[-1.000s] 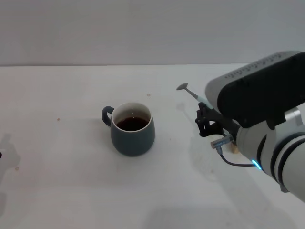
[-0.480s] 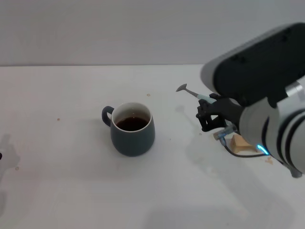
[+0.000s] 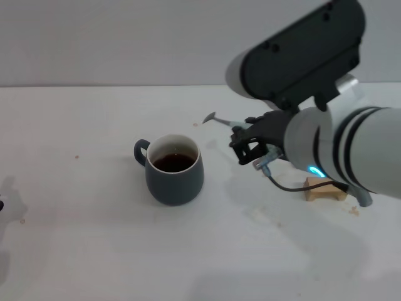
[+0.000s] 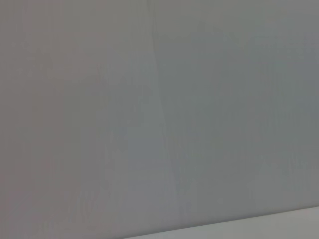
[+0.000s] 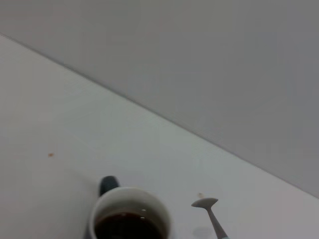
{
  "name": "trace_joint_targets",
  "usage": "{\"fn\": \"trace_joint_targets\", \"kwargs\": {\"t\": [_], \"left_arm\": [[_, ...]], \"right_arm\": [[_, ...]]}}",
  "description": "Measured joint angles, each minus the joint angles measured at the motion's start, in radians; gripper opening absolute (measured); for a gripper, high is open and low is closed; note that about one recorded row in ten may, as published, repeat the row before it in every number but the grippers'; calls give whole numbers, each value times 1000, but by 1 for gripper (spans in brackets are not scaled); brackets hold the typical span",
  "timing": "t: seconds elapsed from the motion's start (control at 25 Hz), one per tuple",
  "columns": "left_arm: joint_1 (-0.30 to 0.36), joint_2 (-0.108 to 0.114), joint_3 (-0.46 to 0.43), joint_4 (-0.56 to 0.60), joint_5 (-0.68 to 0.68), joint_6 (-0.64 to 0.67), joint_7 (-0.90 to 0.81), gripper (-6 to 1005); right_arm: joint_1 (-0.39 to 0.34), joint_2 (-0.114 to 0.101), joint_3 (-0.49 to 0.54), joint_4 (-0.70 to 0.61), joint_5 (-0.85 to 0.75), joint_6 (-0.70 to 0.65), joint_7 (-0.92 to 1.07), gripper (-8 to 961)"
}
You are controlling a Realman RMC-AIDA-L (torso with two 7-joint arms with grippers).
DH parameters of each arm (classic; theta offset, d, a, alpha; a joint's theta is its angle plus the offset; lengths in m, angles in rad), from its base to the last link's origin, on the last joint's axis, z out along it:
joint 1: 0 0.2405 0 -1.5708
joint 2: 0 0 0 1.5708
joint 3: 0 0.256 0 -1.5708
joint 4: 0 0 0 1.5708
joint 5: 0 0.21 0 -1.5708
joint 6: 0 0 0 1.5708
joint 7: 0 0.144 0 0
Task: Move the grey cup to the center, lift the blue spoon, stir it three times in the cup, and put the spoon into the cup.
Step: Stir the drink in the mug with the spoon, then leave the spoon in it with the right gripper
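Observation:
The grey cup (image 3: 174, 169) stands on the white table, handle toward the left, with dark liquid inside; it also shows in the right wrist view (image 5: 130, 219). My right gripper (image 3: 245, 141) is shut on the blue spoon (image 3: 220, 120) and holds it in the air to the right of the cup. The spoon's metal bowl points left toward the cup's far rim. The bowl and neck of the spoon also show in the right wrist view (image 5: 208, 209). The left gripper is out of view.
A small wooden block (image 3: 324, 189) lies on the table (image 3: 94, 238) to the right, under my right arm. A few small specks mark the tabletop. The left wrist view shows only a plain grey wall and a strip of the white table.
My right arm has lifted and carried the spoon to the left, from the right side of the table toward the cup. The wooden block is now uncovered. The cup has not moved.

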Motion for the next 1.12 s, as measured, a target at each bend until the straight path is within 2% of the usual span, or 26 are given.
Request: {"fn": "trace_joint_targets", "kwargs": {"t": [0.32, 0.64, 1.12], "left_arm": [[1, 0, 0, 2, 0, 0, 0, -2], [-2, 0, -1, 4, 0, 1, 0, -2], [-5, 0, 0, 1, 0, 1, 0, -2]], "right_arm": [[50, 4, -22, 2, 32, -17, -4, 160], [70, 5, -31, 10, 73, -31, -4, 160], [49, 4, -59, -1, 79, -38, -1, 159]]}}
